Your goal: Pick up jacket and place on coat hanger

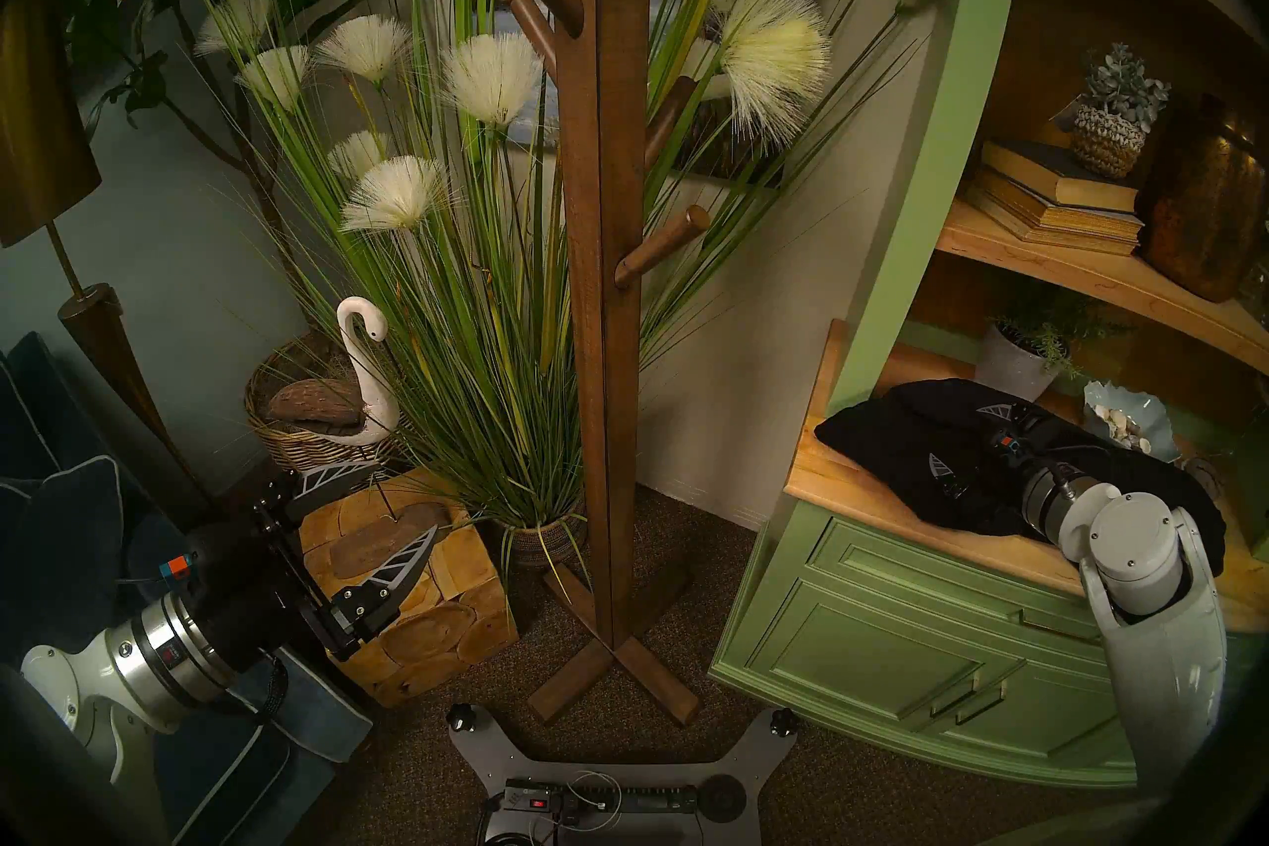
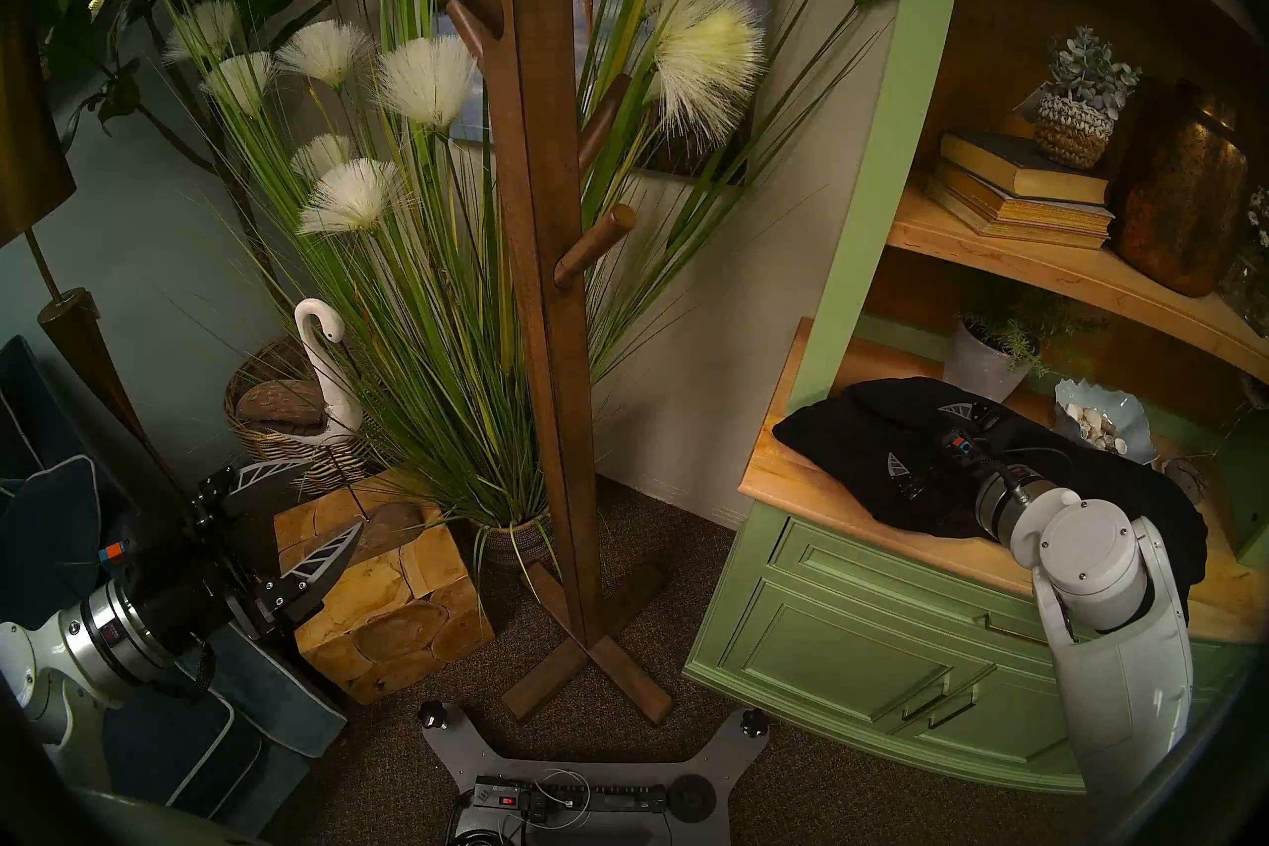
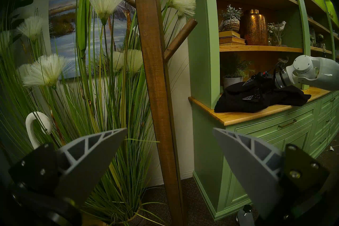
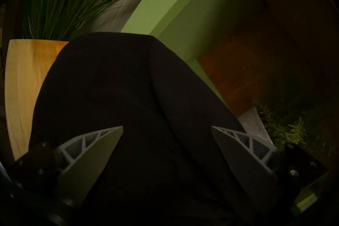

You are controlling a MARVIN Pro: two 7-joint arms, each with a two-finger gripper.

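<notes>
The black jacket (image 1: 886,446) lies crumpled on the wooden counter (image 1: 817,481) of the green cabinet at the right; it also shows in the right head view (image 2: 851,453), left wrist view (image 3: 238,104) and right wrist view (image 4: 128,82). My right gripper (image 1: 961,436) (image 4: 167,126) is open, low over the jacket's middle, with a finger on either side of a fold. The brown wooden coat stand (image 1: 597,275) (image 3: 154,73) stands on the carpet at centre, its pegs bare. My left gripper (image 1: 405,498) (image 3: 170,128) is open and empty, low at the left, pointing toward the stand.
A tall grass plant (image 1: 481,275) stands behind the stand. A wooden block stool (image 1: 412,604), a white swan figure (image 1: 360,371) and a wicker basket (image 1: 302,439) sit near my left gripper. A brass floor lamp (image 1: 69,275) and blue cushions (image 1: 62,522) are at the far left. A potted plant (image 1: 1016,364) and a shell dish (image 1: 1126,419) stand behind the jacket.
</notes>
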